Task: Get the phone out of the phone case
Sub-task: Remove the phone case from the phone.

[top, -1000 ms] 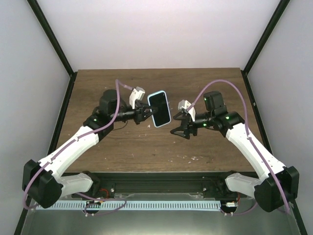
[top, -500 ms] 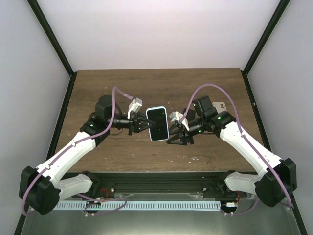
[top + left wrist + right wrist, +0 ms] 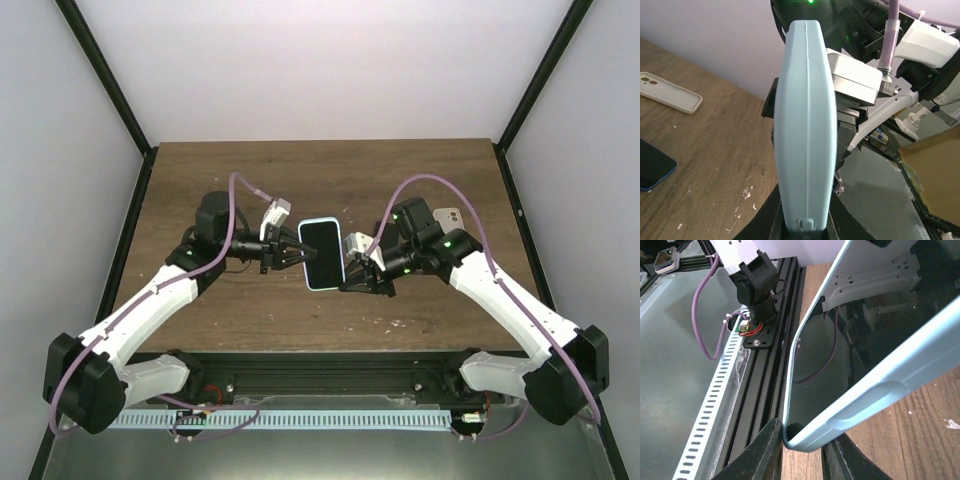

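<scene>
The phone [image 3: 322, 250], with its dark screen toward the camera, sits in a light blue phone case [image 3: 318, 288] held in the air over the table's middle. My left gripper [image 3: 297, 253] is shut on the case's left edge. In the left wrist view the case's side [image 3: 807, 125] stands up from between the left gripper [image 3: 807, 222]. My right gripper [image 3: 352, 277] is at the lower right corner. In the right wrist view the right gripper [image 3: 802, 452] is partly open around that corner of the case [image 3: 880, 400], with the glass screen [image 3: 865, 340] above.
A beige empty case [image 3: 670, 92] lies on the wooden table [image 3: 250, 320], also seen behind the right arm as a beige case [image 3: 450, 217]. A dark phone [image 3: 652, 172] lies flat near it. Black rails and a perforated strip [image 3: 710, 405] run along the near edge.
My right gripper moved left to the phone's lower right corner and its fingers partly closed around the case there. The left arm lowered the phone slightly toward me and kept its grip.
</scene>
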Robot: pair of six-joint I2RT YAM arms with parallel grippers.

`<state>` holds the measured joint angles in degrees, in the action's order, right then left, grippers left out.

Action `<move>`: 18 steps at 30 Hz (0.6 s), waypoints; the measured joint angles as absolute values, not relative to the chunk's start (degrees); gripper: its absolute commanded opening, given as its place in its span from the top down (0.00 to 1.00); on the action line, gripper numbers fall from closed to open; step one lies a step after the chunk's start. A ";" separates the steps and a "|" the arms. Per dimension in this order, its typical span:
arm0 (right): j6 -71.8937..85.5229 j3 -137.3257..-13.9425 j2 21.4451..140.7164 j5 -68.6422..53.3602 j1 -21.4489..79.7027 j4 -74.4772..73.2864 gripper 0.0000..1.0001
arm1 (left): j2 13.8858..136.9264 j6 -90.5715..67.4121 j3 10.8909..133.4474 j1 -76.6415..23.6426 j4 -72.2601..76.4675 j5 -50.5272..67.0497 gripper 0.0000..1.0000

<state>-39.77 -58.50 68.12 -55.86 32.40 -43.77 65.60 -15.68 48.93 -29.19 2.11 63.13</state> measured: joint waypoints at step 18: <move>-49.15 -58.72 69.52 -45.32 36.84 -45.82 0.84 | 75.70 -24.77 49.45 -26.89 8.03 72.93 1.00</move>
<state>-49.15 -58.72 69.52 -45.32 36.84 -45.82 75.70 -24.77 49.45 -26.89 8.03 72.93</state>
